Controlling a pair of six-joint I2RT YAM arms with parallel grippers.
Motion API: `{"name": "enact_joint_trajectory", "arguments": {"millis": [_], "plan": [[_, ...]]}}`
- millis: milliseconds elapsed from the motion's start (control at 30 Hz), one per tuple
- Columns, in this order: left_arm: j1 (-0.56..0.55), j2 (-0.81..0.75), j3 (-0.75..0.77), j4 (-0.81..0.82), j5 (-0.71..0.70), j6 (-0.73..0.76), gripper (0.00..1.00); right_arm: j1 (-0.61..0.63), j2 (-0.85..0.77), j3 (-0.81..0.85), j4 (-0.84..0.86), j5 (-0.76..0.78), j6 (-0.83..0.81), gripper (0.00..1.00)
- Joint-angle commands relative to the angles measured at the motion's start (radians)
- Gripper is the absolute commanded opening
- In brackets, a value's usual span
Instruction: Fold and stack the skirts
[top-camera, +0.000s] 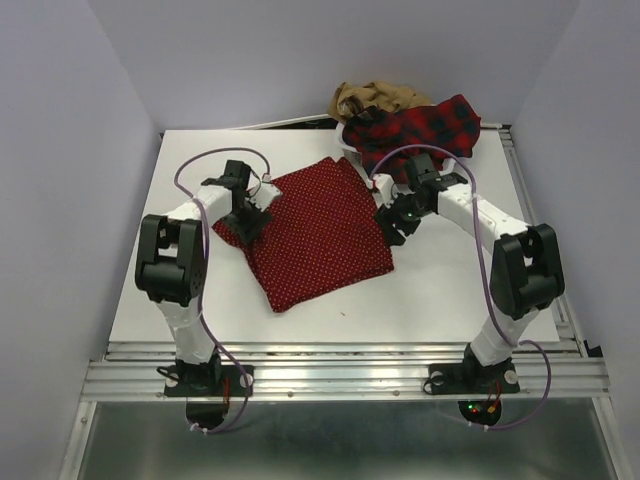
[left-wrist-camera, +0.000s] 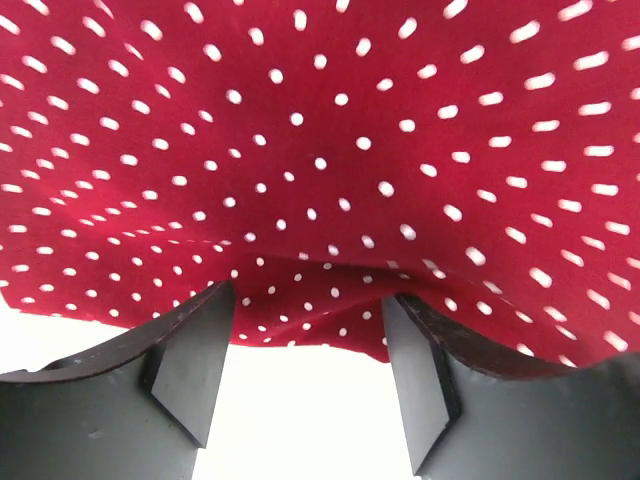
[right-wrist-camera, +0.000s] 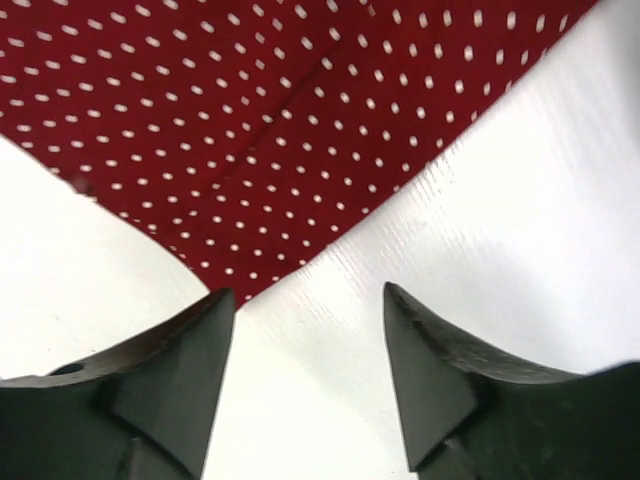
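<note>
The red white-dotted cloth skirt (top-camera: 315, 232) is laid flat on the white bench (top-camera: 450, 300) for folding; the left claw (left-wrist-camera: 307, 295) and the right claw (right-wrist-camera: 307, 290) are held released at its edges.

No legible text, label, brand, number or sign on anything in view.

Red white-dotted cloth skirt (top-camera: 315, 235) lies flat mid-counter, rough four-sided shape, corners turned diamond-wise on white counter (top-camera: 450, 300). Left hand (top-camera: 248, 222) down at skirt's left corner, over cloth edge. Right hand (top-camera: 393, 225) just beside skirt's right edge. Red-and-black plaid skirt (top-camera: 425, 125) heaped at far right edge of counter. Crumpled tan-brown cloth skirt (top-camera: 375, 97) behind it, touching.
</note>
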Motion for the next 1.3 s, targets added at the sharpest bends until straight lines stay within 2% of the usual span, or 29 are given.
{"name": "enact_joint_trajectory", "arguments": {"millis": [0, 100, 267, 367, 467, 533, 667, 700, 767, 800, 933, 1033, 1100, 1167, 1267], "plan": [[0.007, -0.15, 0.058, -0.052, 0.191, 0.097, 0.74, 0.014, -0.081, 0.02, 0.008, -0.073, 0.007, 0.69], [0.003, -0.308, 0.019, -0.123, 0.285, 0.172, 0.79, 0.052, -0.107, -0.052, 0.056, -0.065, -0.012, 0.7], [-0.102, -0.485, -0.057, -0.256, 0.264, 0.214, 0.8, 0.146, -0.118, -0.149, 0.177, 0.048, -0.022, 0.71], [-0.266, -0.555, -0.218, -0.266, 0.172, 0.168, 0.82, 0.169, -0.121, -0.208, 0.257, 0.149, -0.035, 0.75], [-0.393, -0.618, -0.348, -0.233, 0.112, 0.124, 0.84, 0.169, -0.11, -0.261, 0.34, 0.242, -0.051, 0.74], [-0.452, -0.632, -0.392, -0.22, 0.082, 0.107, 0.84, 0.169, -0.086, -0.284, 0.372, 0.286, -0.063, 0.69], [-0.53, -0.616, -0.432, -0.175, 0.039, 0.064, 0.84, 0.169, -0.052, -0.298, 0.401, 0.326, -0.049, 0.51], [-0.54, -0.611, -0.439, -0.16, 0.014, 0.053, 0.83, 0.169, -0.049, -0.296, 0.406, 0.326, -0.042, 0.43], [-0.562, -0.594, -0.443, -0.134, 0.006, 0.062, 0.8, 0.169, -0.044, -0.284, 0.409, 0.323, -0.017, 0.33], [-0.567, -0.589, -0.444, -0.123, 0.008, 0.063, 0.79, 0.169, -0.043, -0.279, 0.409, 0.32, -0.009, 0.24], [-0.578, -0.58, -0.443, -0.1, 0.061, 0.117, 0.76, 0.169, -0.053, -0.259, 0.407, 0.328, 0.026, 0.04], [-0.584, -0.611, -0.441, -0.106, 0.129, 0.189, 0.75, 0.169, -0.061, -0.241, 0.4, 0.332, 0.046, 0.01], [-0.59, -0.693, -0.456, -0.126, 0.19, 0.282, 0.75, 0.169, -0.063, -0.23, 0.386, 0.328, 0.055, 0.01], [-0.605, -0.781, -0.469, -0.124, 0.201, 0.335, 0.75, 0.169, -0.056, -0.218, 0.374, 0.32, 0.066, 0.01], [-0.68, -0.8, -0.45, -0.195, 0.172, 0.418, 0.75, 0.169, -0.026, -0.173, 0.328, 0.296, 0.101, 0.01]]}}
